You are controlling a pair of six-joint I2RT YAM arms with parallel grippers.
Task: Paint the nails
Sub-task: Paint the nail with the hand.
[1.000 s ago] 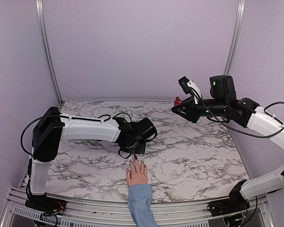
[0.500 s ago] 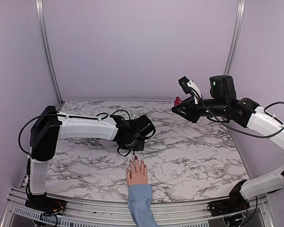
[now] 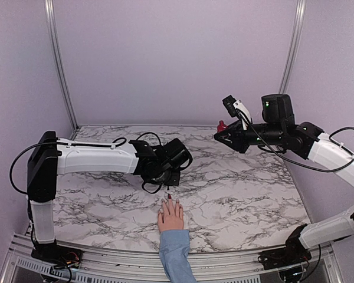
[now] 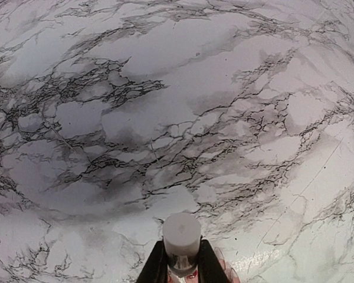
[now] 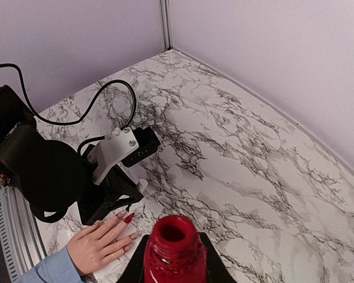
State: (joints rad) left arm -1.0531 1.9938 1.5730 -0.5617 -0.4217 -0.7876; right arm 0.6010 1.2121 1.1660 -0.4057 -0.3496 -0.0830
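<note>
Holding a white cap (image 4: 182, 236) pinched tight between its jaws, the left tool (image 3: 167, 185) hangs just past the fingertips of a pale hand (image 3: 171, 216) lying flat on the marble bench (image 3: 242, 188).
The nails (image 5: 128, 217) sit directly below and just in front of this tool, and the middle finger's nail is dark red. Whether the brush under the cap touches that nail is hard to tell from these views. The right tool (image 3: 220, 133) is raised well apart from the hand and is clamped fast on an open red polish bottle (image 5: 173, 247). A light blue sleeve (image 3: 174, 254) covers the wrist.
</note>
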